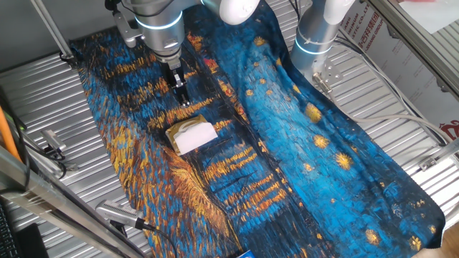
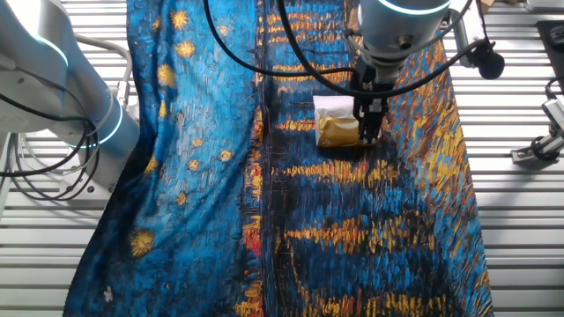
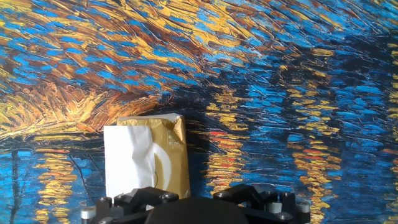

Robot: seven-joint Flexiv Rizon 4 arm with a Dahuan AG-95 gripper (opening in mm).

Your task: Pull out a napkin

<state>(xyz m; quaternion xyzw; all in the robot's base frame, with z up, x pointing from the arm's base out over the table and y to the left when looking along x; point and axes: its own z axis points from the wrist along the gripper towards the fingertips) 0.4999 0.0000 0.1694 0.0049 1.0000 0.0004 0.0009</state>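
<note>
White napkin (image 3: pixel 129 160) overlaps gold packet (image 3: pixel 168 158); claw (image 1: pixel 182 94) hovers beside, wide open, holding nothing.

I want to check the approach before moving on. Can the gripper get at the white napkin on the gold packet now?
Probably yes. The gripper hangs just beside the packet, and the napkin lies bare on top with nothing over it. Only the painted cloth surrounds it.

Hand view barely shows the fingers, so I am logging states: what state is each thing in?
napkin: white, sticking partly out of the packet, not gripped.
packet: gold-tan, lying flat on the cloth.
hand: beside the packet, holding nothing; wide open.
cloth: spread over the table.
</note>
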